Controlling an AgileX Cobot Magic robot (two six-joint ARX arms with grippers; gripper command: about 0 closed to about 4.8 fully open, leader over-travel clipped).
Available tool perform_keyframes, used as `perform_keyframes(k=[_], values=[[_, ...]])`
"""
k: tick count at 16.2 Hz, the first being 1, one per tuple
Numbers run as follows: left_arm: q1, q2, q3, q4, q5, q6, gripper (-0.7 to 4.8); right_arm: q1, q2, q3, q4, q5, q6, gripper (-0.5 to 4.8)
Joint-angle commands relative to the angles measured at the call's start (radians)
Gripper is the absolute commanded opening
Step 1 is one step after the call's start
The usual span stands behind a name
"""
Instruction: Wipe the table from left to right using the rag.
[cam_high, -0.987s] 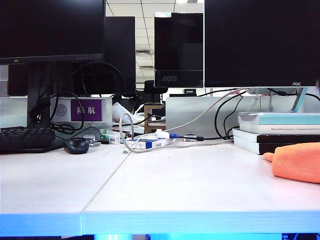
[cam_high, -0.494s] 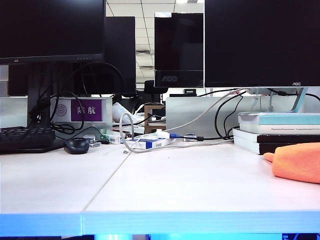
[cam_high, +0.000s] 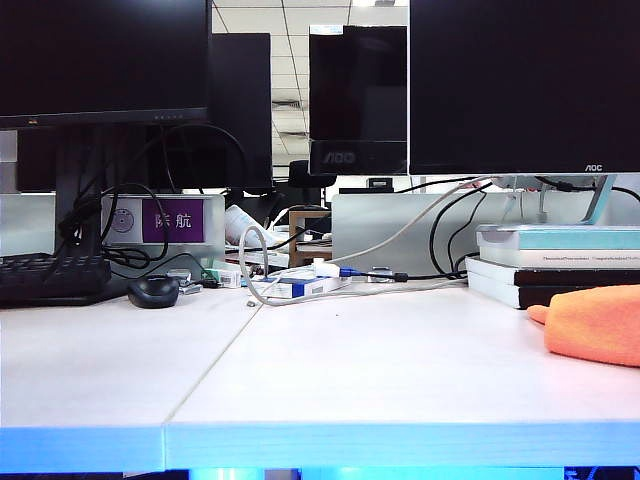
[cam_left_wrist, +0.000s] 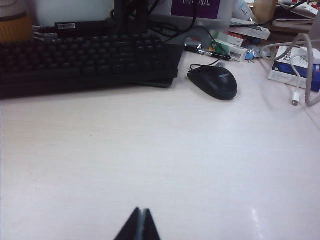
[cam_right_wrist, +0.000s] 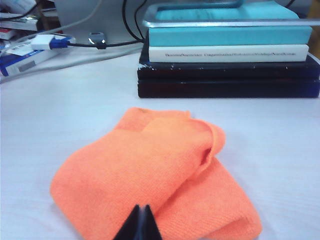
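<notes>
1. Black and pressed tip to tip, the left hand (cam_left_wrist: 142, 225) is closed on nothing, poised over bare white tabletop (cam_left_wrist: 150, 165) in its wrist view.
2. The right hand (cam_right_wrist: 141, 222) is likewise closed and empty, its dark tips at the near edge of the rag (cam_right_wrist: 155, 185) in the right wrist view; whether they touch the cloth cannot be told.
3. Neither hand appears in the exterior view.
4. The rag, bright orange and loosely folded over itself, lies on the tabletop at the far right of the exterior view (cam_high: 595, 325), partly cut off by the picture's edge.
5. Just behind the rag stands a stack of books (cam_right_wrist: 227, 55), dark ones below, a teal one above.
6. On the left side, a black mouse (cam_left_wrist: 213, 82) sits beside a black keyboard (cam_left_wrist: 85, 60), both well apart from the rag.
7. A thin seam (cam_high: 215, 365) runs across the tabletop between its two panels.
8. Farther back lie white cables (cam_high: 262, 270) and small boxes, with dark monitors (cam_high: 520, 85) above.
</notes>
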Motion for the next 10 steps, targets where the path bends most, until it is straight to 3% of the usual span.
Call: perform_keyframes(k=[1,10], values=[[-0.001,-0.002,-0.003,-0.014,0.0,-0.003,-0.01,0.0,-0.001,-0.007,-0.002,-0.003,-0.063,0.0],[-0.001,-0.002,-0.003,-0.014,0.0,-0.003,-0.01,0.0,-0.001,-0.007,0.004,-0.003,-0.062,0.0]])
